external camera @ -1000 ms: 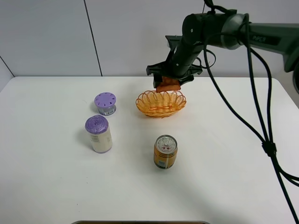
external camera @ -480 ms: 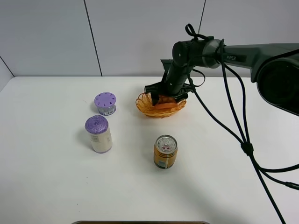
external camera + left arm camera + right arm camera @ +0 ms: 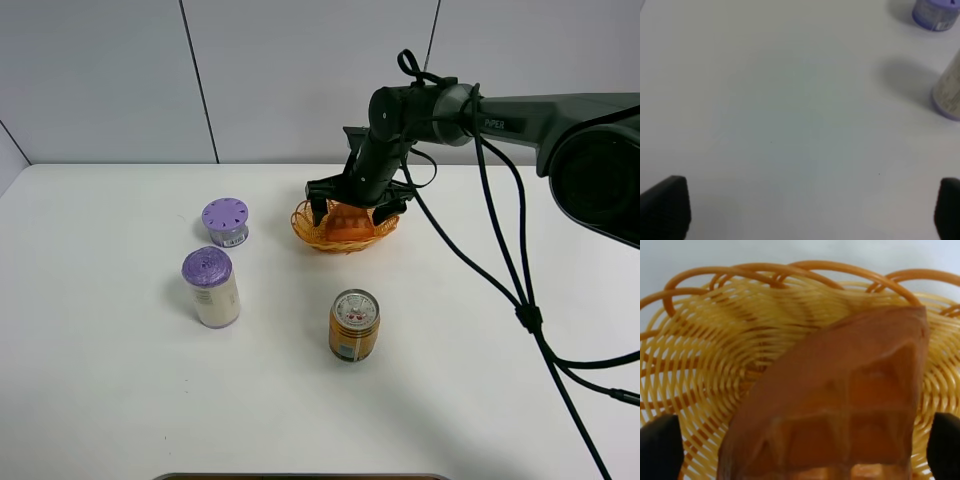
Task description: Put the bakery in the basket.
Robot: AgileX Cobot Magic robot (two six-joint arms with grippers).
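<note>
The orange-brown waffle slice (image 3: 349, 221) lies inside the yellow-orange wicker basket (image 3: 309, 234) at the back middle of the table. My right gripper (image 3: 351, 208) hangs just over the basket, open, with one finger on either side of the waffle and apart from it. In the right wrist view the waffle (image 3: 840, 405) rests on the basket's weave (image 3: 705, 365), and the right gripper (image 3: 802, 447) shows only dark fingertips (image 3: 660, 447) at the far edges. My left gripper (image 3: 807, 210) is open and empty above bare table.
An orange drink can (image 3: 354, 324) stands in front of the basket. A white bottle with a purple lid (image 3: 211, 287) and a small purple-lidded jar (image 3: 226, 221) stand to the left; both show in the left wrist view, the bottle (image 3: 949, 92) and the jar (image 3: 937, 12).
My right gripper came down with the waffle into the basket, then opened. The waffle now lies loose in the basket.
</note>
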